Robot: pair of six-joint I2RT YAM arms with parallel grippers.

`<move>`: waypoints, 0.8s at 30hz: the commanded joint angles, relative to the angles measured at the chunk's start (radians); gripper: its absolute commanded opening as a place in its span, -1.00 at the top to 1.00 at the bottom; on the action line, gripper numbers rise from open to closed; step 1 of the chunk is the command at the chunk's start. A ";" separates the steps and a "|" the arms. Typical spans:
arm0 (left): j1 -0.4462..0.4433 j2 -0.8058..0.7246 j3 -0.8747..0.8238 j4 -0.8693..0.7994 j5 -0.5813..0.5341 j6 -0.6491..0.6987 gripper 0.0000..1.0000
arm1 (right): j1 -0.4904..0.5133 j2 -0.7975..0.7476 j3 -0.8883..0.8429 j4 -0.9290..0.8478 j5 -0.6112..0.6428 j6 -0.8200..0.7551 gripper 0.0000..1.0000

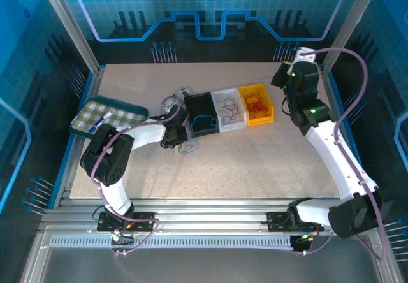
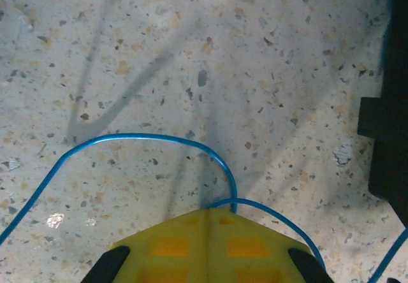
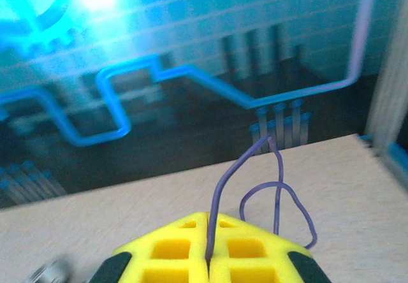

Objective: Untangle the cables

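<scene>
The step in hand looks like the lifting of single strands clear for sorting. The left gripper (image 2: 209,214) is sitting low over the speckled table (image 2: 191,53) with its yellow fingers (image 2: 172,245) closed, pinching a blue cable (image 2: 146,137) at the very tips. Two runs of that cable are crossing just ahead of the fingertips: one is arching away to the left across the table, and the other is trailing off to the lower right. The black bin (image 2: 389,104) is standing near on the right, first in a row with a white bin (image 1: 228,95) holding dark curly wires and a yellow bin (image 1: 270,109) holding red ones. The right gripper (image 3: 209,222) is raised over the far right corner of the table, also closed, gripping a thin purple wire (image 3: 278,194) that is rising from between its fingers and looping off to the right. The next move probably calls for a slow lift of the left gripper, watching that the crossed runs slip apart rather than tighten, before carrying the blue cable to a bin; which bin suits the purple wire is not clear.
</scene>
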 commanded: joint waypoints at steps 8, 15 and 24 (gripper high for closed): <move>0.031 0.114 -0.022 -0.090 -0.144 -0.014 1.00 | -0.206 -0.123 -0.052 -0.034 -0.010 0.056 1.00; -0.005 -0.011 -0.124 0.159 -0.024 0.081 1.00 | -0.074 -0.072 0.020 0.033 -0.099 -0.080 1.00; -0.010 -0.065 -0.135 0.191 -0.050 0.039 1.00 | 0.089 0.140 0.224 0.023 -0.245 -0.162 0.99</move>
